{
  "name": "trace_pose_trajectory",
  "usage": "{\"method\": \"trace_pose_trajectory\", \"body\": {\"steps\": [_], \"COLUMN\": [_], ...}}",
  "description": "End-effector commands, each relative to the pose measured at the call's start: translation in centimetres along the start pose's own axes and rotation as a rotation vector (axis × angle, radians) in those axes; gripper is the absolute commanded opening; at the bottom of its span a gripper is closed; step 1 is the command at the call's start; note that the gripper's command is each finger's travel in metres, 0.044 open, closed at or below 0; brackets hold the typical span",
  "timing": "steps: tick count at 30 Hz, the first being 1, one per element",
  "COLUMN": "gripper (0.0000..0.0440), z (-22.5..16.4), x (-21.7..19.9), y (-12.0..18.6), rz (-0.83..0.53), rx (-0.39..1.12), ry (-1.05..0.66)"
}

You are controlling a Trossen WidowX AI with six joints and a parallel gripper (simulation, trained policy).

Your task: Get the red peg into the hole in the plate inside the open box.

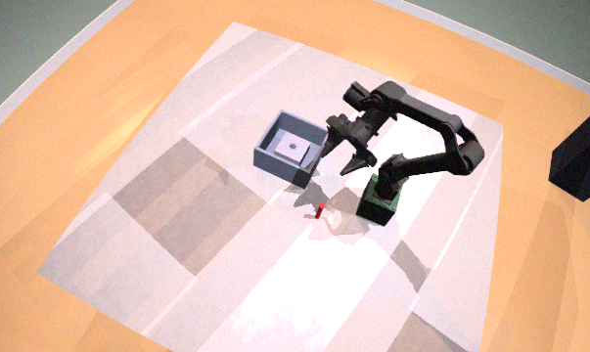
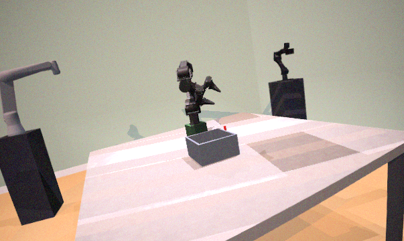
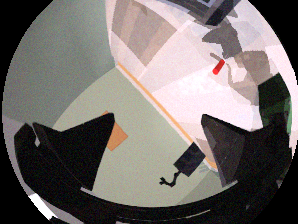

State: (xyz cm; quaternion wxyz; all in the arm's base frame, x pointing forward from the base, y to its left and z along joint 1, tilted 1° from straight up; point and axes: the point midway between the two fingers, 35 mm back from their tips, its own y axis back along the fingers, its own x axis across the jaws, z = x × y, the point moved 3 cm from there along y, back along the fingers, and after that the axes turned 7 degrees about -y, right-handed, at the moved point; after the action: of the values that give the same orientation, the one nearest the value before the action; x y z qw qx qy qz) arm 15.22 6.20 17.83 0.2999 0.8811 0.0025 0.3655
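The red peg stands upright on the table, between the box and the arm's green base. The open grey box has a pale plate at its bottom, with a small round hole that shows no peg in it. In the exterior view the box's near walls hide the plate. The gripper is wide open with nothing between its fingers. It is raised above the table, tilted and away from the peg, which lies outside the finger gap in the wrist view.
The arm's green base block stands on the table. Off the table, a grey arm stands on a dark pedestal. A small black arm stands on another dark pedestal.
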Motion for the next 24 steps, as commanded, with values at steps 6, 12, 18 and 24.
{"method": "trace_pose_trajectory", "body": {"steps": [6,12,18,24], "gripper": [0.044,0.044,0.044,0.044], "z": [-0.3,-0.3,-0.2,0.1], "x": [-1.4,-2.5,-3.5,-4.3], "y": [-0.9,-1.5,-2.2,-3.0], "rz": [-0.262,-0.443,-0.624,-0.797], "rx": [-0.027,-0.072,-0.146,-0.253], "ry": [-0.153,-0.24,-0.306,-0.34]}}
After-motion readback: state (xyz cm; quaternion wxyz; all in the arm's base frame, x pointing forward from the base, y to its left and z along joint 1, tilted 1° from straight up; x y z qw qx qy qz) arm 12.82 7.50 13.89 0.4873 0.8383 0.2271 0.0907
